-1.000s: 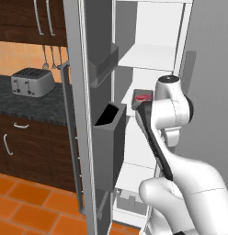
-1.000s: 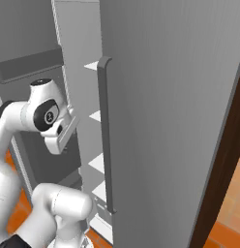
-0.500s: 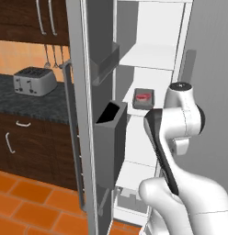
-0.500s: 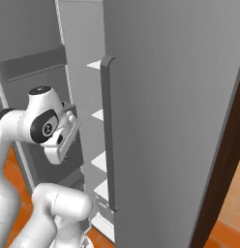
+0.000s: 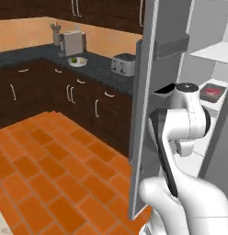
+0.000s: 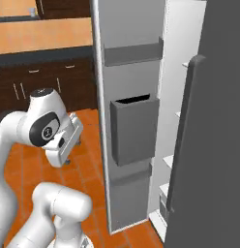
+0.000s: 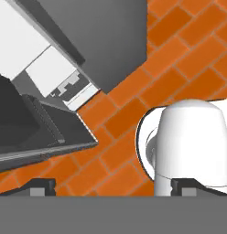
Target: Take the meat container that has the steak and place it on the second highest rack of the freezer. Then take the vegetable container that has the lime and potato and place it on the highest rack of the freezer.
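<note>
Steak (image 5: 211,93) container sits on a white freezer shelf (image 5: 216,103), door (image 6: 131,121) open | my claw (image 6: 72,140) spread wide, empty, high over the orange tile floor (image 7: 179,50) | toaster (image 5: 123,64) on bench (image 5: 51,57).

A home kitchen: dark wood cabinets (image 5: 65,92) under a dark speckled counter (image 5: 37,57) at far left, a toaster (image 5: 123,64) on it, orange tiled floor (image 5: 47,174), and an open grey freezer (image 6: 136,111) at right.
</note>
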Robot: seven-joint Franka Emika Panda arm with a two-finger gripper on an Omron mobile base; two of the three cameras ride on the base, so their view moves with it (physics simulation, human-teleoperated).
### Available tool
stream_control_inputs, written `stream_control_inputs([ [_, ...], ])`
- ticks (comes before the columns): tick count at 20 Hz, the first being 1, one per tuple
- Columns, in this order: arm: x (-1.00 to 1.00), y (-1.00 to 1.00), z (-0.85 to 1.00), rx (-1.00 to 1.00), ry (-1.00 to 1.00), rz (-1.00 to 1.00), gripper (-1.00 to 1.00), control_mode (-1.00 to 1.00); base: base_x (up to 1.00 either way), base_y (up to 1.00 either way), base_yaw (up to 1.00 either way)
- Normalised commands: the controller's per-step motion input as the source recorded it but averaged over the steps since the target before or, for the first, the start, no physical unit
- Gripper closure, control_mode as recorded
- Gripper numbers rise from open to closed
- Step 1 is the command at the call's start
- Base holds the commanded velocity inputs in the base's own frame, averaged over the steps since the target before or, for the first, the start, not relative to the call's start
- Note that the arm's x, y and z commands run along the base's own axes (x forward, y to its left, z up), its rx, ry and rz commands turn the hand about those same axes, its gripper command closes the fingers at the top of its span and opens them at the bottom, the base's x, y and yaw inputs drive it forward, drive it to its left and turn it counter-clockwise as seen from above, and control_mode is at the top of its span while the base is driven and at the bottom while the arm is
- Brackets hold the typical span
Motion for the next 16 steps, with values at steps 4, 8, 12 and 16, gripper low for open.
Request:
stream_control_inputs([
  [4,0.0,0.0,0.0,0.0,0.0,0.0,-1.0,1.0,-0.23,0.2,1.0],
  [8,0.0,0.0,0.0,0.0,0.0,0.0,-1.0,1.0,0.26,0.28,0.72],
  [12,0.0,0.0,0.0,0.0,0.0,0.0,-1.0,1.0,0.98,0.16,0.13],
  [16,0.0,0.0,0.0,0.0,0.0,0.0,-1.0,1.0,1.0,0.2,0.0],
])
